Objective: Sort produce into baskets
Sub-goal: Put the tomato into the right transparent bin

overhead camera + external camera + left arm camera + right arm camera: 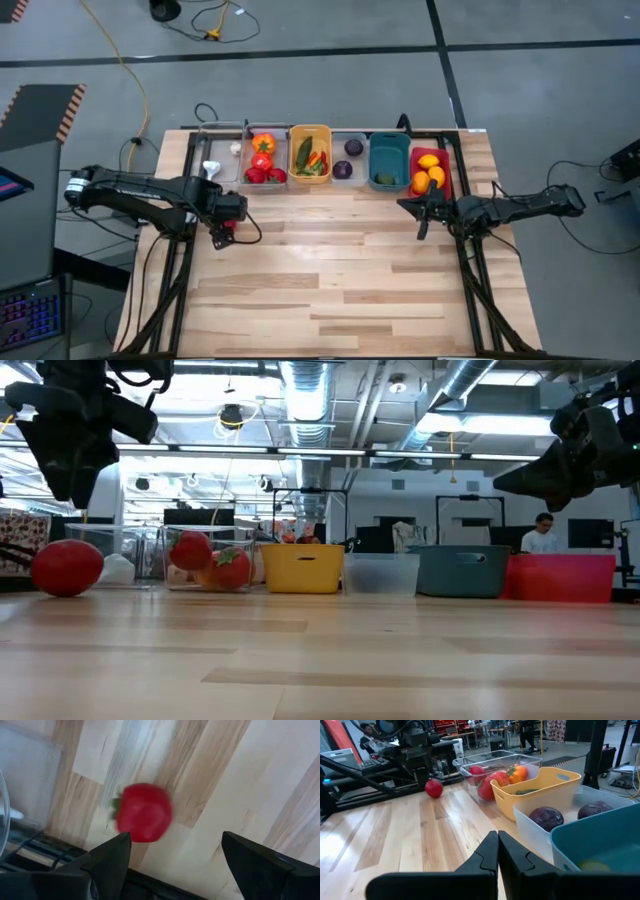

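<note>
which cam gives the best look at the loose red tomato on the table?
Left wrist view: the red tomato fills mid-frame between the open left gripper's fingers. Low view shows it whole at the left edge; right wrist view small and far; high view barely, under the gripper.

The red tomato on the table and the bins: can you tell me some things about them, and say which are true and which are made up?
1. The tomato lies on the table, not in any bin. True.
2. The left gripper is squeezing the tomato. False: its fingers are open above the tomato, which lies loose on the wood.
3. The right gripper is shut and holds nothing. True.
4. The yellow bin is empty. False: it holds green pieces and a little red one.
5. The purple balls are in the clear bin between the yellow bin and the teal bin. True.
</note>
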